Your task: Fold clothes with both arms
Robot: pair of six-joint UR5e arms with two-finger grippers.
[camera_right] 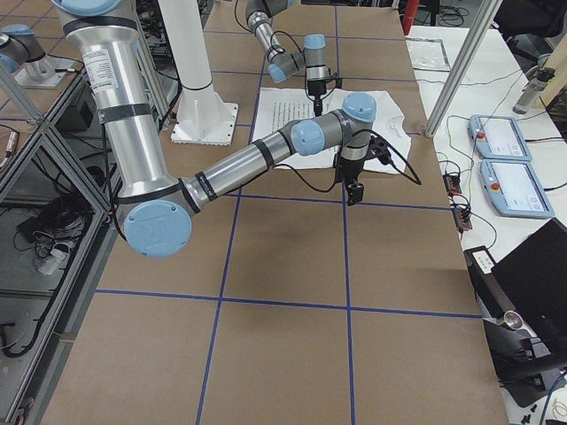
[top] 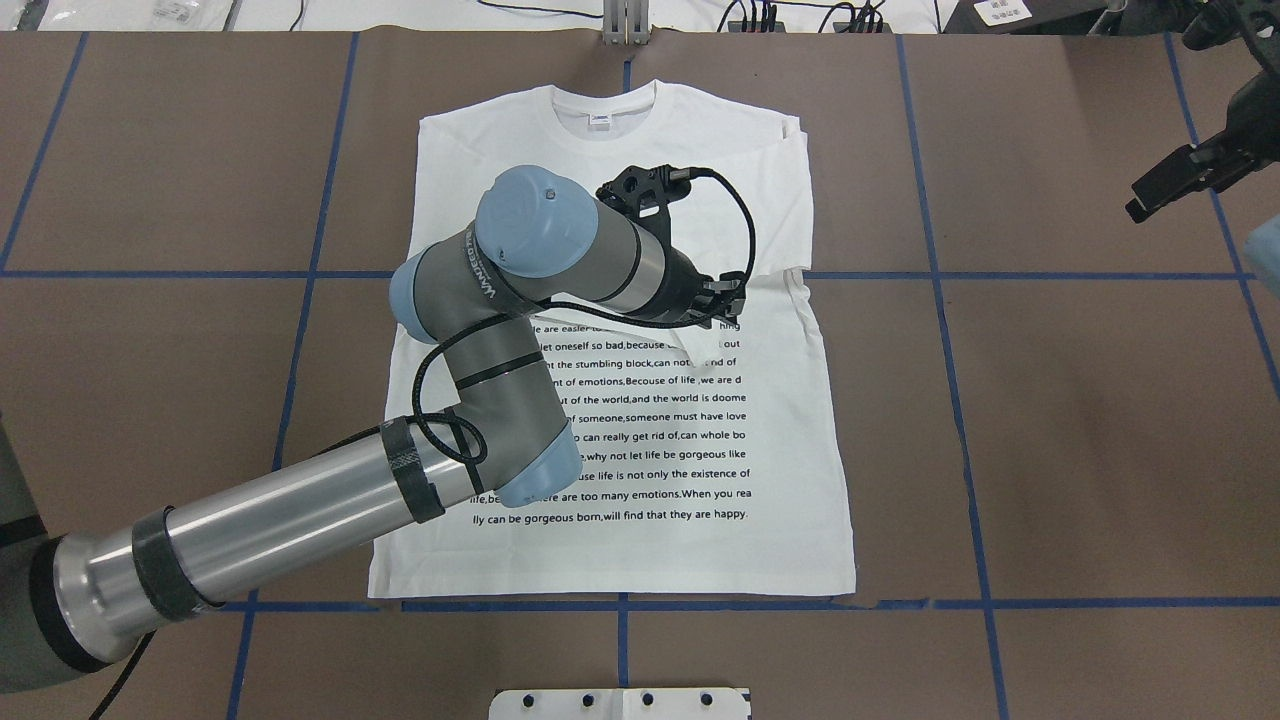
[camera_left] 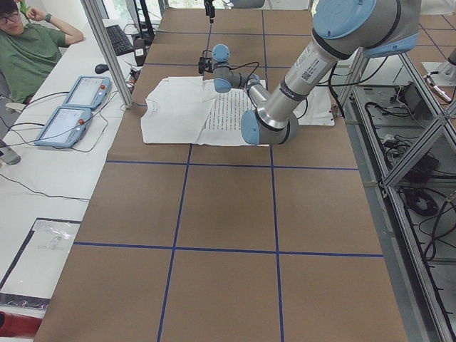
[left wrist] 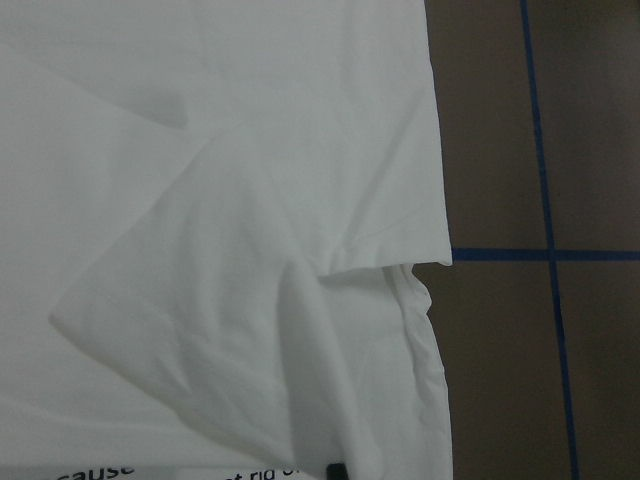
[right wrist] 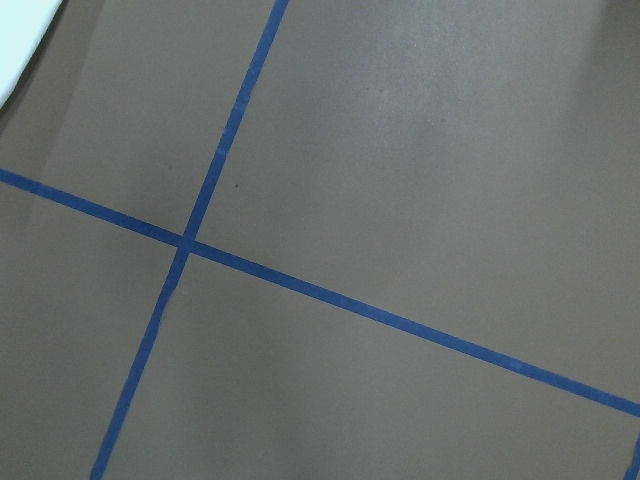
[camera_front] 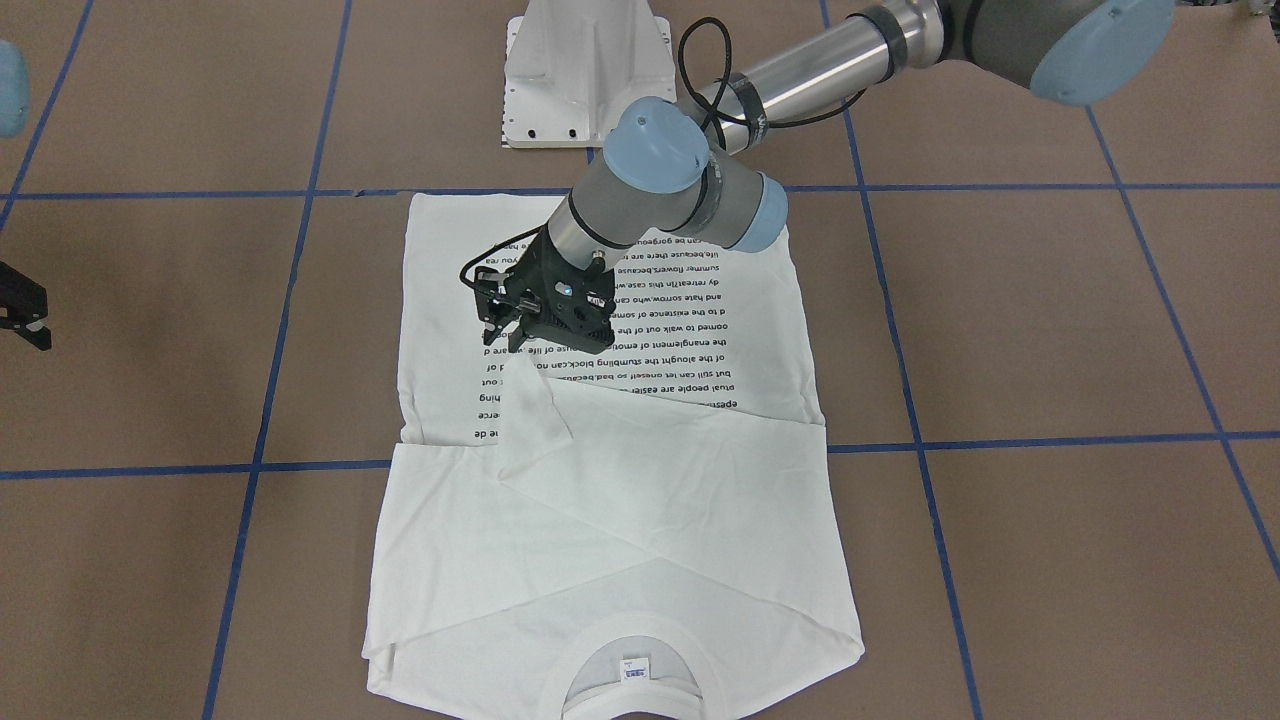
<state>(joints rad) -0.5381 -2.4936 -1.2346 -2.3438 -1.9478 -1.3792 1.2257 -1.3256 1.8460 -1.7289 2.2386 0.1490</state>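
Note:
The white T-shirt (top: 640, 440) lies flat on the brown table, black text face up, with its collar (camera_front: 625, 680) and neck label (camera_front: 632, 668) on the side away from the robot. Both sleeves are folded in across the chest (camera_front: 660, 480). My left gripper (camera_front: 510, 335) hovers low over the shirt's middle, also seen in the overhead view (top: 722, 305). It is opening just above the end of one sleeve. My right gripper (top: 1165, 185) is off the shirt over bare table and looks open and empty (camera_front: 30, 320).
The white pedestal base (camera_front: 585, 70) stands at the robot's side of the table. Blue tape lines (right wrist: 400, 320) grid the brown surface. An operator (camera_left: 28, 50) and two tablets (camera_left: 78, 107) are beyond the table's far edge.

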